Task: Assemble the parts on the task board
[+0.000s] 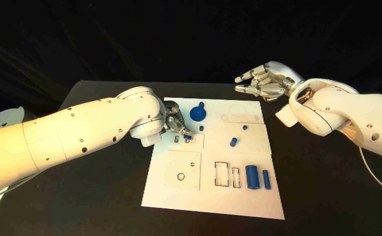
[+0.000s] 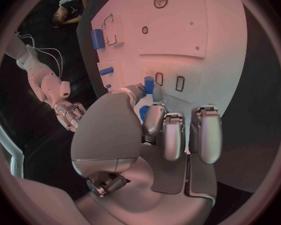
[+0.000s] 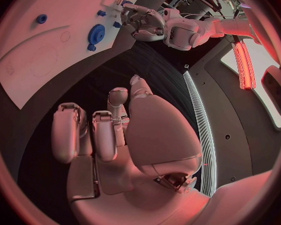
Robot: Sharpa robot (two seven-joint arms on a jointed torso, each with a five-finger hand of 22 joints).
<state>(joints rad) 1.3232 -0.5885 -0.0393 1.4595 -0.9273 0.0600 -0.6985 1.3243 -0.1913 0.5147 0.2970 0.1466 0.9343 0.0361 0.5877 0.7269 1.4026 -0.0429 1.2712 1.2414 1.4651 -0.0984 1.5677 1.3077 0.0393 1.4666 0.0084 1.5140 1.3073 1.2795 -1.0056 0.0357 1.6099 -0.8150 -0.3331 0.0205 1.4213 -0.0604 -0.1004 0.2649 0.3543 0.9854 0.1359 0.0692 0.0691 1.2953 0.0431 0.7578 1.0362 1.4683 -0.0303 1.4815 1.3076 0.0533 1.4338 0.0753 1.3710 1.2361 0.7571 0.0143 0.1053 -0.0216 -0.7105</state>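
Blue part (image 1: 185, 132) pinched by left robot hand (image 1: 175, 123)

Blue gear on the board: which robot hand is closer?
Left. The left robot hand sits over the task board just beside the blue gear; the right robot hand hovers off the board's far right corner.
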